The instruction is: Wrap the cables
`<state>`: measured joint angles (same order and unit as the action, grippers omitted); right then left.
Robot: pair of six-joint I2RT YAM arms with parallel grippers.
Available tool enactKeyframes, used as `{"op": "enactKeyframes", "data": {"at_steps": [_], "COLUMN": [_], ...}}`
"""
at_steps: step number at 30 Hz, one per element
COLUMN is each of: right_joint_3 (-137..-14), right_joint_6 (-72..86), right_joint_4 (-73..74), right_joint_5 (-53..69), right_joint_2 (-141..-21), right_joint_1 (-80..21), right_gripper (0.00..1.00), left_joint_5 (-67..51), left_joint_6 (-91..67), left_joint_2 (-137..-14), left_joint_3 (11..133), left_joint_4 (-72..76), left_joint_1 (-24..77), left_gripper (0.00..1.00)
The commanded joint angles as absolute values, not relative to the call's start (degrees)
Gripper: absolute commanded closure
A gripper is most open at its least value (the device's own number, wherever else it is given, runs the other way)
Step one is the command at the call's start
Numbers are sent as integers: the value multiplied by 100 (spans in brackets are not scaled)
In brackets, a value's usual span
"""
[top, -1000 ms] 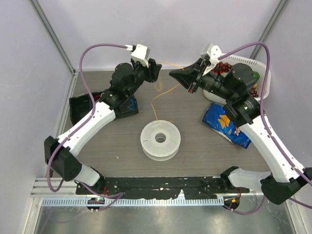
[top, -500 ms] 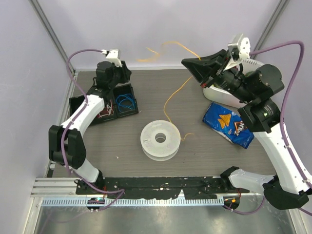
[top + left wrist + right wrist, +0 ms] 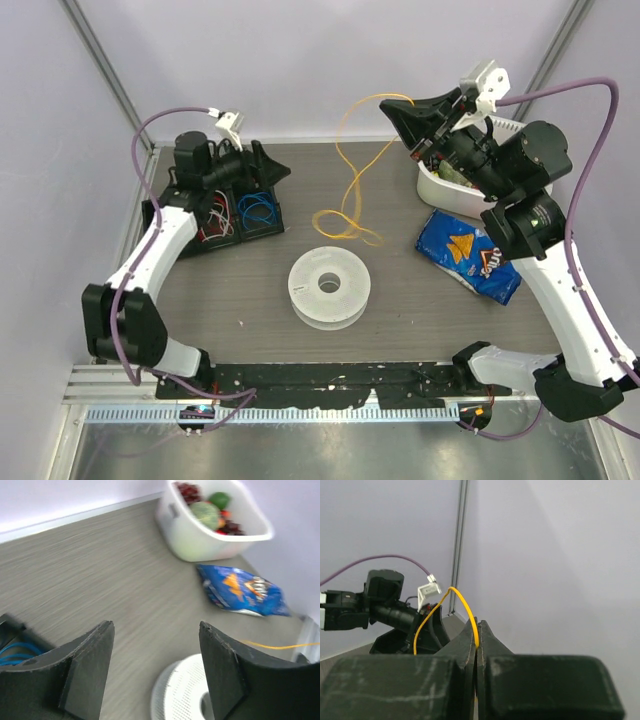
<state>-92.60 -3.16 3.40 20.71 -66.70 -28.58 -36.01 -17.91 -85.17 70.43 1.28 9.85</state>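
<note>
The right gripper (image 3: 476,630) is raised high over the far right part of the table (image 3: 240,290), and its two fingers are pressed together on the yellow cable (image 3: 451,588), partway along it. From this pinch the cable rises in a small arch and then hangs down in a long, loose loop. Its lower part hangs in a few loose curls above the table, near the far side of the white spool (image 3: 329,287); I cannot tell if it touches the spool. These curls are between the black compartment box (image 3: 160,215) on the left and the blue chips bag (image 3: 468,256) on the right. The left gripper (image 3: 156,630) is over the far left area, just beside the black box, and its fingers stand wide apart with nothing between them. In the box there is a blue wire coil (image 3: 259,209) in one compartment and red-and-white wires (image 3: 212,222) in the next one. Behind the chips bag, under the right arm, stands a white bin (image 3: 200,545) with green and dark red fruit or vegetables inside.
</note>
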Motion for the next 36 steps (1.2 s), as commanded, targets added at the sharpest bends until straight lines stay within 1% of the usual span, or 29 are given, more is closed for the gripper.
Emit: {"op": "enactKeyframes", "data": {"at_steps": [1,6,10,15,17,21,22,23,27,29,34,36], "right_joint_3": [-9246,-9202,-9229,-9229,-9246,-9237,-9229,-9202,-9193,-9211,-9263,-9299], "right_joint_6": [-484,-457,-369,-290,-273,-237,-237,-194,-45,-18,228,263], "right_joint_4": [44,211,360,281,281,255,246,185,105,62,-130,-149], "right_joint_5": [2460,3084,3278,3278,3322,3401,3419,3506,3752,3849,3841,3753], "right_joint_2": [-6574,-6592,-6706,-6750,-6750,-6732,-6724,-6724,-6750,-6776,-6855,-6891], "right_joint_1": [-2839,-2839,-2830,-2839,-2830,-2830,-2830,-2830,-2839,-2839,-2839,-2839], "right_gripper": [99,99,99,99,99,99,99,99,99,99,99,99], "left_joint_5": [-5106,-5246,-5887,-6222,-6432,-6714,-6697,-6462,-6197,-6170,-6187,-6205], "left_joint_6": [-2118,-2031,-1828,-1618,-1547,-1494,-1338,-840,-755,-782,-782,-817], "left_joint_2": [-7823,-7401,-7295,-7295,-7286,-7260,-7225,-7129,-7198,-7338,-7576,-7568], "left_joint_3": [7014,6864,6873,6864,6864,6777,6742,6689,6741,6846,6865,6733], "left_joint_4": [360,729,853,712,659,370,213,-311,-255,-185,-141,-88], "left_joint_1": [1002,1011,1002,1011,1019,1221,1335,1562,1661,1661,1661,1670], "left_gripper": [27,22,20,23,27,27,25,23,23,25,35,37]}}
